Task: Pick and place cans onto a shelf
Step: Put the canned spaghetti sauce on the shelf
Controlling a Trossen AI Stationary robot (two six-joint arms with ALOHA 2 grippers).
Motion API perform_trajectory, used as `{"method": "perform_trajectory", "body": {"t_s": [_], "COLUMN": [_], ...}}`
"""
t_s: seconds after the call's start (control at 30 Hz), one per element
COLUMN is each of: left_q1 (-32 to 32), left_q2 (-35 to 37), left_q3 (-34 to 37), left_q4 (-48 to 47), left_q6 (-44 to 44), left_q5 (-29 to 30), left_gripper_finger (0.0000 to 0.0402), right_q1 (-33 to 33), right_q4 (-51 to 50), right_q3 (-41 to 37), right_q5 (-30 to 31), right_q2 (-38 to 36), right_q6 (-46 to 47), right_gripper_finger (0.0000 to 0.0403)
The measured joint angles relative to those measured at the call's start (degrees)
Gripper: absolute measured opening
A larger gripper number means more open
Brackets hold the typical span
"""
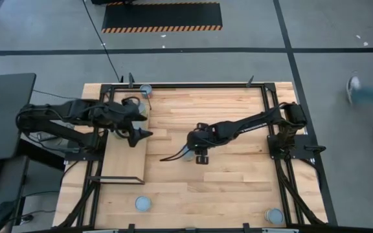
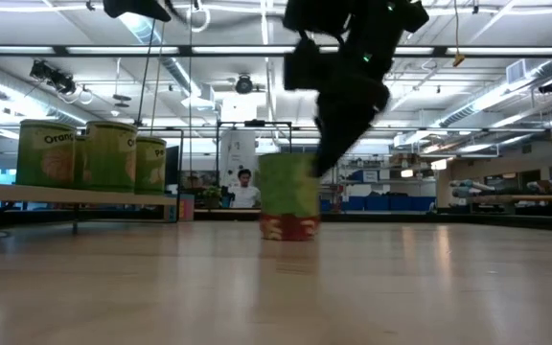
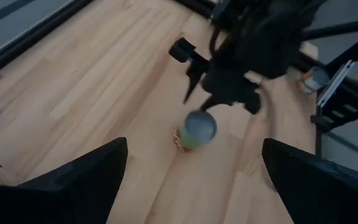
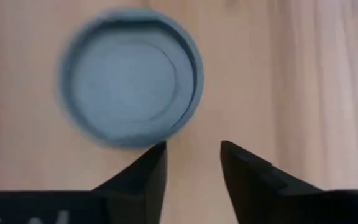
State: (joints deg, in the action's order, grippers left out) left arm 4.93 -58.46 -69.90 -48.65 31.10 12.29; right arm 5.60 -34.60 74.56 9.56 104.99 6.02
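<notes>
While the right gripper is hanging over mid-bench, jaws narrowed, gripping nothing, the can is standing just beside them; closing there risks toppling it. Left gripper is waiting open-jawed above the shelf.

Even bright overhead lighting from ceiling strips — wrist views motion-blurred; can soft, table streaked with glare.

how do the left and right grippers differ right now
The left gripper hangs over the shelf with its fingers spread wide; the right gripper is mid-table with fingers close together, beside a can and not around it. Both are dark, two-fingered and hold nothing.
</notes>
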Motion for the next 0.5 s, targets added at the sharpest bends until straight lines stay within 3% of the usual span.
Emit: {"method": "perform_trajectory", "body": {"t_s": [0.2, 0.37, 0.5], "left_q1": [0.4, 1.9, 2.7], "left_q2": [-1.9, -6.6, -12.1], "left_q3": [0.0, 0.0, 0.0], "left_q4": [-2.3, -3.9, -2.9], "left_q6": [0.1, -2.8, -3.7], "left_q5": [0.6, 0.4, -0.1], "left_gripper_finger": [0.038, 0.038, 0.0377], "right_q1": [1.6, 2.7, 3.8], "right_q4": [0.5, -10.6, -19.6], "right_q3": [0.5, 0.5, 0.5], "right_q5": [-2.2, -1.5, 2.8], "right_q2": [-3.1, -10.7, -18.8], "right_q6": [1.9, 3.8, 7.8], "right_gripper_finger": [0.0126, 0.0126, 0.0126]}}
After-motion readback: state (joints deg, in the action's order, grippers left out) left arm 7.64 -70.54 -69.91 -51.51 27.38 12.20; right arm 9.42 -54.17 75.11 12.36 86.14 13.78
